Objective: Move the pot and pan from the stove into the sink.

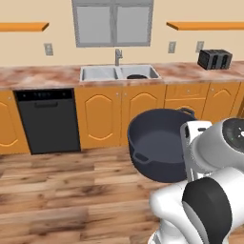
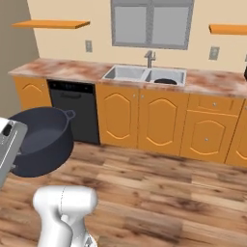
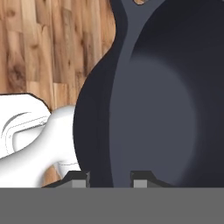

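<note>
The dark navy-grey pot (image 1: 159,145) hangs tilted in the air over the wooden floor, its open mouth facing the cameras, and it is also in the right base view (image 2: 41,142). My gripper (image 3: 110,178) is shut on the pot (image 3: 148,109) at its rim, one fingertip (image 3: 78,179) outside the wall and one inside. The sink (image 1: 97,74) lies ahead in the counter under the window, with a grey faucet (image 1: 117,57). A black pan (image 1: 137,76) rests in the sink's right basin, seen too in the right base view (image 2: 165,81). The stove is out of view.
A black dishwasher (image 1: 47,119) stands left of the orange sink cabinets (image 1: 121,114). A dark toaster (image 1: 214,58) sits on the counter at the right. Open wooden floor (image 1: 71,190) stretches between me and the cabinets.
</note>
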